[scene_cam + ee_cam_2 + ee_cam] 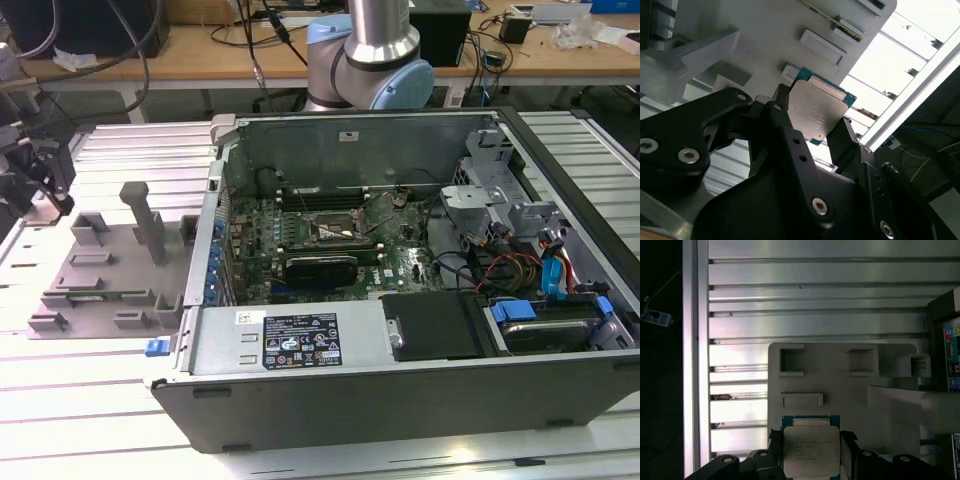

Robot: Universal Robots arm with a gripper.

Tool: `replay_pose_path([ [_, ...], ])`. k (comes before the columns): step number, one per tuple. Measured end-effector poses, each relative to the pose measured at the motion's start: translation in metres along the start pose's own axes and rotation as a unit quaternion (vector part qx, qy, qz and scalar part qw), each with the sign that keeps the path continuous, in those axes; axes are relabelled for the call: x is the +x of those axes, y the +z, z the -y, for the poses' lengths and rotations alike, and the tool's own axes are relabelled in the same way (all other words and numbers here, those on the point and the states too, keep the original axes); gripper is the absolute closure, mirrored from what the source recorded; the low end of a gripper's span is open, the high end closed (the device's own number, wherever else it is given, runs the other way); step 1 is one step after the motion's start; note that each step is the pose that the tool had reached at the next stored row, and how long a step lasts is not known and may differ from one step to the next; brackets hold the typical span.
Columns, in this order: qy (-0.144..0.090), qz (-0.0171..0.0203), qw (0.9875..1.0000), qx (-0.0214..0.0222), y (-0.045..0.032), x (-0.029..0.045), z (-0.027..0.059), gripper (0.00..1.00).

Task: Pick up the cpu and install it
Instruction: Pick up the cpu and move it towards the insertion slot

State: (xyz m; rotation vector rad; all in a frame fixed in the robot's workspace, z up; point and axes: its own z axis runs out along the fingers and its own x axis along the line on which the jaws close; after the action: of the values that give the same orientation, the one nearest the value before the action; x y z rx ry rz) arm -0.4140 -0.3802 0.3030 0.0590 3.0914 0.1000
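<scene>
Cpu (811,450) is clamped by two opposite edges in the part-open gripper (812,122), over the grey tray (840,390); hold it level and untwisted, since the motherboard socket (338,232) lies well apart.

The cpu (820,112) (811,450) is a small flat square chip with a shiny silver metal top and a thin green edge. The silver top looks dull grey and has tiny print on it. The green edge shows most along one side. Call that side 12 o'clock on the chip. Then the black gripper (815,117) (811,445) pinches the cpu at its 3 o'clock and 9 o'clock sides, one finger on each. The chip's silver face is turned to both wrist views. A grey plastic tray (840,390) (765,40) lies behind it.
</scene>
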Motion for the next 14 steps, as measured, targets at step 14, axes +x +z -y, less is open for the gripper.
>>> replay_pose_path([
  [14, 0.000, 0.0000, 1.0000, 0.0000, -0.0293, -0.0014, -0.0020, 0.45],
])
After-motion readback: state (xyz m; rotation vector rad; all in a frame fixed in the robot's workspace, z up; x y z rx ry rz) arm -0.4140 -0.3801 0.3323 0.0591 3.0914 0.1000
